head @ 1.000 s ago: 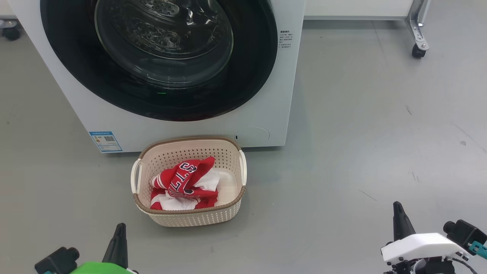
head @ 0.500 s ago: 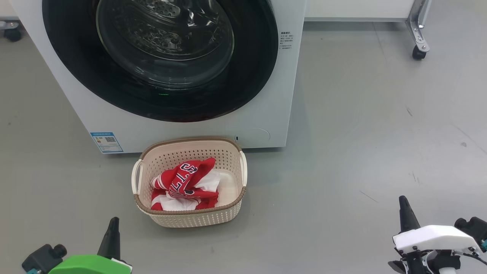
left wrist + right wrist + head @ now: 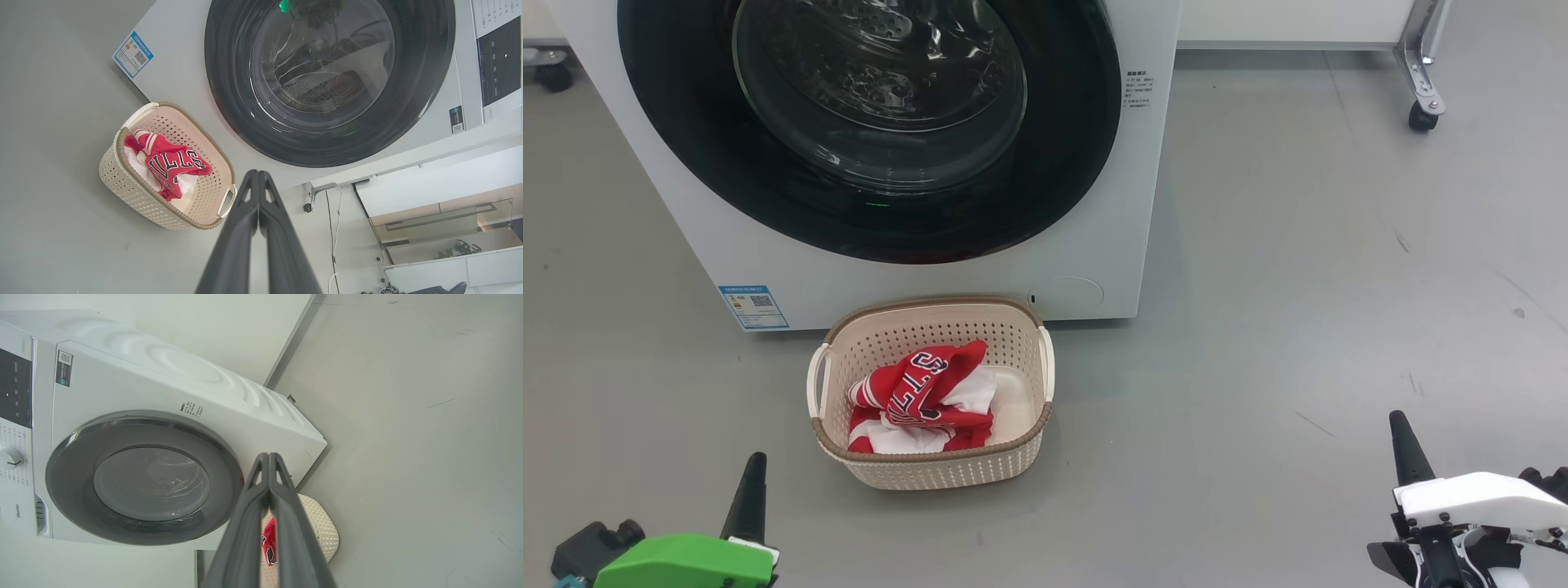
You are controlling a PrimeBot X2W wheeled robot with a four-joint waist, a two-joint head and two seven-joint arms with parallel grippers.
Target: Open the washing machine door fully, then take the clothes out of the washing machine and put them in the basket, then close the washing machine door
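Note:
The white washing machine (image 3: 1119,204) stands ahead with its round black-rimmed door (image 3: 1062,163) lying flat against the front. The cream basket (image 3: 931,469) sits on the floor right before it, holding the red clothes (image 3: 915,392) with white cloth. My left gripper (image 3: 752,469) is at the lower left, shut and empty, well short of the basket. My right gripper (image 3: 1401,433) is at the lower right, shut and empty, far from the basket. In the left wrist view the basket (image 3: 135,192), the clothes (image 3: 171,163) and the door (image 3: 229,102) show beyond the gripper (image 3: 258,173).
Grey floor spreads to the right of the machine. A metal frame leg on a caster (image 3: 1421,114) stands at the far right back. Another caster (image 3: 551,75) sits at the far left. A blue label sticker (image 3: 753,306) marks the machine's lower left corner.
Both grippers have slid outward and slightly up in the head view. The view itself has shifted slightly; basket, clothes and door stay as they were.

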